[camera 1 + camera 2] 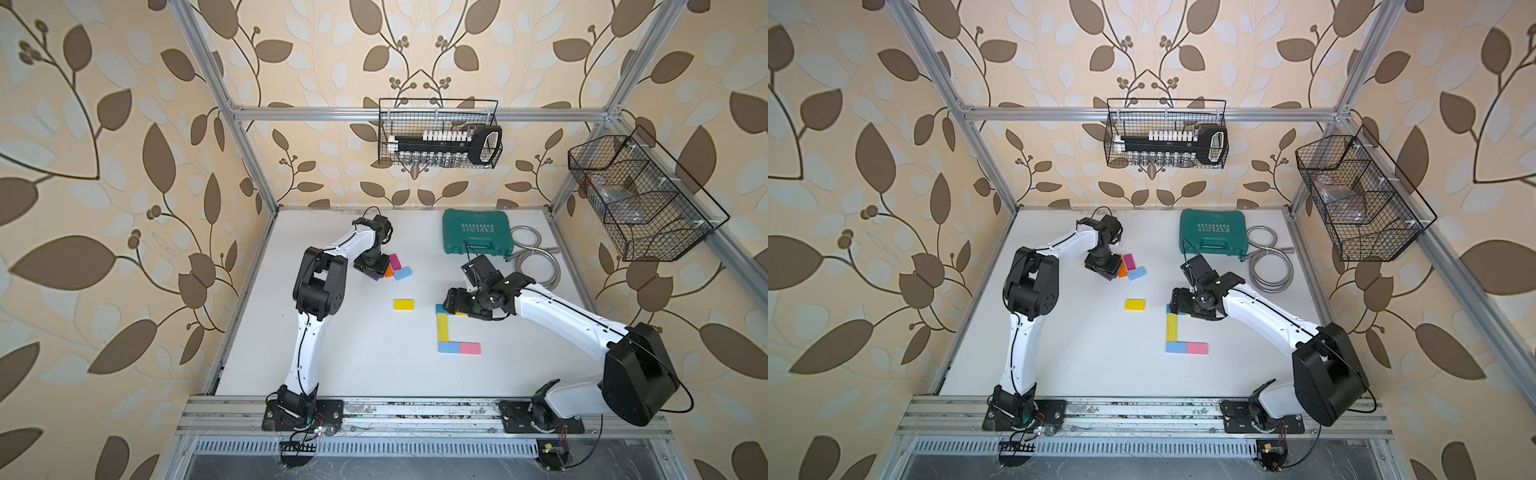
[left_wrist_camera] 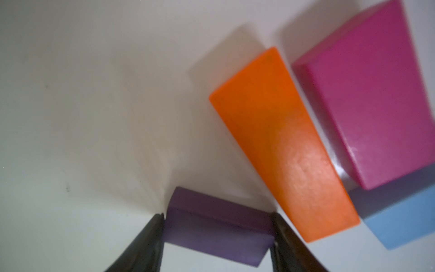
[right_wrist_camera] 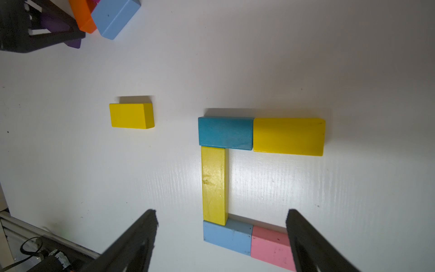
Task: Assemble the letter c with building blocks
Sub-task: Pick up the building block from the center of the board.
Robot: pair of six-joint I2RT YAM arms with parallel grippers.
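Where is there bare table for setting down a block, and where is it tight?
Bare: the front stretch between the left arm, the loose yellow block and the long yellow bar; also between the magenta block and the green case. Crowded: the cluster at the left claw and purple block.

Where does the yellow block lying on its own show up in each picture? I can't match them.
In a top view: yellow block lies alone, apart from the teal block.
In a top view: same place.
Left wrist: not in it.
Right wrist: alone, apart from the teal block's end.
Shared landmark: the orange block, in all four views.
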